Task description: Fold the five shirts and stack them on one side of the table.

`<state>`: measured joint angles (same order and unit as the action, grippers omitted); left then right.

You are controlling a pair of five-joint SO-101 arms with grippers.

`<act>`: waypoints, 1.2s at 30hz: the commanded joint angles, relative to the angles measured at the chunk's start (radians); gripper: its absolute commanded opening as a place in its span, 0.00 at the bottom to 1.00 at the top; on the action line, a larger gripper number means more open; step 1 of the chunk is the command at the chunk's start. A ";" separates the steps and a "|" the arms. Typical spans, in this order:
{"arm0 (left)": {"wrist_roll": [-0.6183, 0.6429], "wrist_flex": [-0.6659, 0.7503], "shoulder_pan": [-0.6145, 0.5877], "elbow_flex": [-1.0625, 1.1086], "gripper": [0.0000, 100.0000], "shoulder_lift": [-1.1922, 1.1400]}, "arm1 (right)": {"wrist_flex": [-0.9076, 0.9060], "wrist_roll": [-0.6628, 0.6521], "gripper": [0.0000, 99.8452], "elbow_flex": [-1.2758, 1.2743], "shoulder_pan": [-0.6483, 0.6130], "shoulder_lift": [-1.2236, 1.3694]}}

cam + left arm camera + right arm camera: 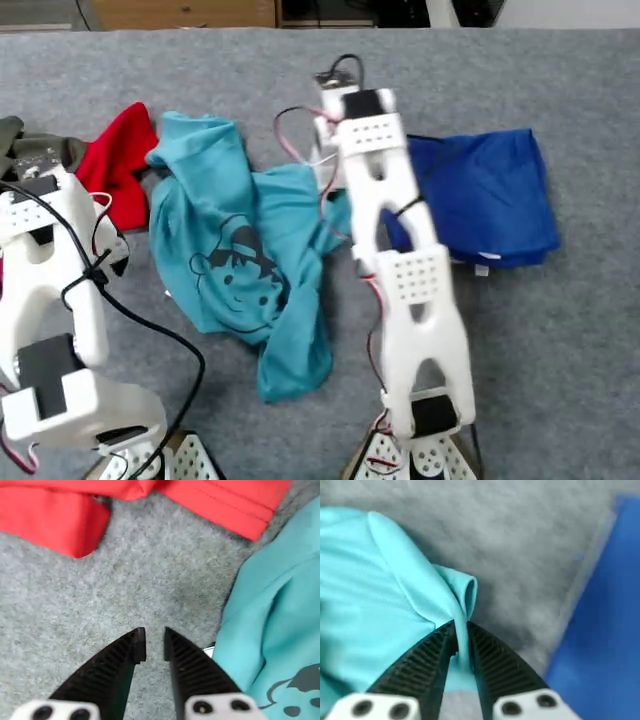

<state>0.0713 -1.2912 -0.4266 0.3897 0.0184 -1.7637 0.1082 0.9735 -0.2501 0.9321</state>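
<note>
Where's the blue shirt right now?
In the high view the blue shirt lies on the right, beside the right arm, across it from the teal shirt.

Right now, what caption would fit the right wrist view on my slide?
Right gripper pinches a fold of the teal shirt, beside the blue shirt.

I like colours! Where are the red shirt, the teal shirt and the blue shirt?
red shirt (120,165): high view, on its middle.
teal shirt (245,265): high view, on the printed face.
blue shirt (490,195): high view, on its middle.
</note>
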 commanded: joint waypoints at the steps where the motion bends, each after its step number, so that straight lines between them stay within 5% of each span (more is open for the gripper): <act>1: -0.002 0.009 0.012 -0.011 0.12 -0.013 | -0.018 -0.043 0.00 -0.205 0.074 -0.292; 9: -0.008 0.008 0.158 0.000 0.12 -0.031 | -0.018 -0.157 0.00 -0.381 0.277 -0.618; 21: -0.011 0.009 0.262 0.015 0.12 -0.033 | 0.104 -0.331 0.00 -0.412 0.688 -0.648; 27: -0.126 0.011 0.344 0.129 0.12 -0.024 | 0.195 -0.325 0.00 -0.414 0.740 -0.647; 36: -0.124 0.009 0.470 0.138 0.12 -0.021 | 0.216 -0.324 0.00 -0.414 0.733 -0.618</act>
<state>-0.0468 -1.2835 0.0077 0.5524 -0.0184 -1.5658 -0.2171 0.5562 0.4695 0.3491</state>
